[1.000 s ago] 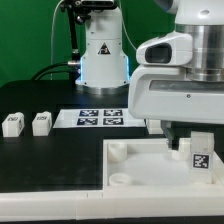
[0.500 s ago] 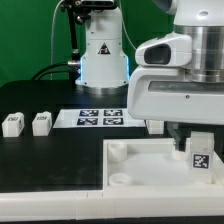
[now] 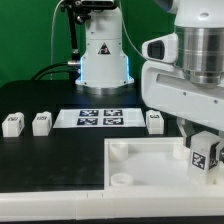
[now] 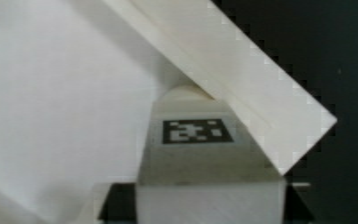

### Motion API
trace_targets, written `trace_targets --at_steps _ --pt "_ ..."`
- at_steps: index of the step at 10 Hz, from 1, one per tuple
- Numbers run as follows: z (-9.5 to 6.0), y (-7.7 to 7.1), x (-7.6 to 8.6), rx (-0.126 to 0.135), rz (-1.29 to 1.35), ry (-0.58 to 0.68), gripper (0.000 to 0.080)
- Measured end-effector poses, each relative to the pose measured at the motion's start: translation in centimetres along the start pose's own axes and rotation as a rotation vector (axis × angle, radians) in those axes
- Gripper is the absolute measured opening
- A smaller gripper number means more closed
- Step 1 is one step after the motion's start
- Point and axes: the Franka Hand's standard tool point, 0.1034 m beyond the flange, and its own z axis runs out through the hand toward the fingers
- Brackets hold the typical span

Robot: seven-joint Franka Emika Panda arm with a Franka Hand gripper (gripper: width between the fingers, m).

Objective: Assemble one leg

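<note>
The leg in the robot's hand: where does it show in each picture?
Exterior view: the leg is at that view's right edge, under the hand, over the panel's near right corner.
Wrist view: the leg fills the middle, tag facing the camera, with the panel behind it.
Shared landmark: the black-and-white tag on the leg, and the white panel.

The arm reaches down at about 3 o'clock in the exterior view, its wrist slightly tilted. The gripper [image 3: 204,152] points downward, fingers clamped on the leg [image 3: 203,155].
</note>
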Motion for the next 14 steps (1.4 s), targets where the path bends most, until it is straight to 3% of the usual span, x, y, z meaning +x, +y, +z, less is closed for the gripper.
trace_targets --at_steps 1,3,6,8,10,11,14 --pt "0.0 0.1 0.1 0.006 0.22 -0.009 0.029" --pt "-0.1 0.6 0.2 0.054 0.561 -0.042 0.029" --pt "-0.1 0.9 0.4 0.046 0.859 -0.048 0.0291" --pt "-0.1 0.9 0.5 0.046 0.883 -0.037 0.0291" --pt "0.0 0.9 0.3 0.044 0.837 -0.04 0.0549" --pt "0.1 0.9 0.3 0.044 0.837 -0.04 0.0619" --pt "-1.4 -0.6 -1.6 0.067 0.804 -0.052 0.0648"
